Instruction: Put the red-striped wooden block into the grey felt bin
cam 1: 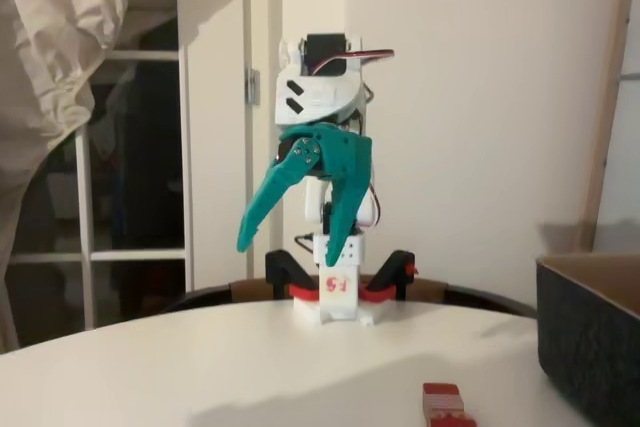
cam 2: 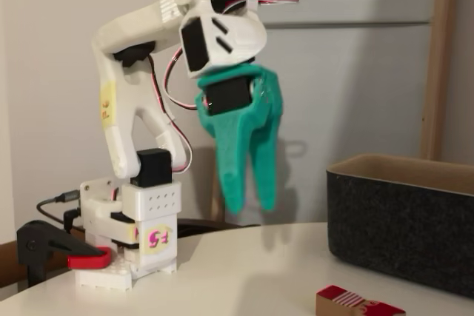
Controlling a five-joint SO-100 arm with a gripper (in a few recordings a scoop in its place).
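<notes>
The red-striped wooden block (cam 1: 443,404) lies on the white table near the front edge; its red top and striped side also show low down (cam 2: 358,303). The grey felt bin (cam 1: 590,332) stands at the right, dark-walled with a tan inside (cam 2: 404,216). My teal gripper (cam 1: 290,245) hangs high above the table in front of the arm's base, fingers pointing down and spread apart, nothing between them (cam 2: 250,203). It is well above and behind the block, left of the bin.
The white arm base (cam 1: 338,292) is fixed at the table's far edge by black clamps with red pads (cam 2: 89,259). A round white table (cam 1: 250,367) spreads between base, block and bin. A wall and a window stand behind.
</notes>
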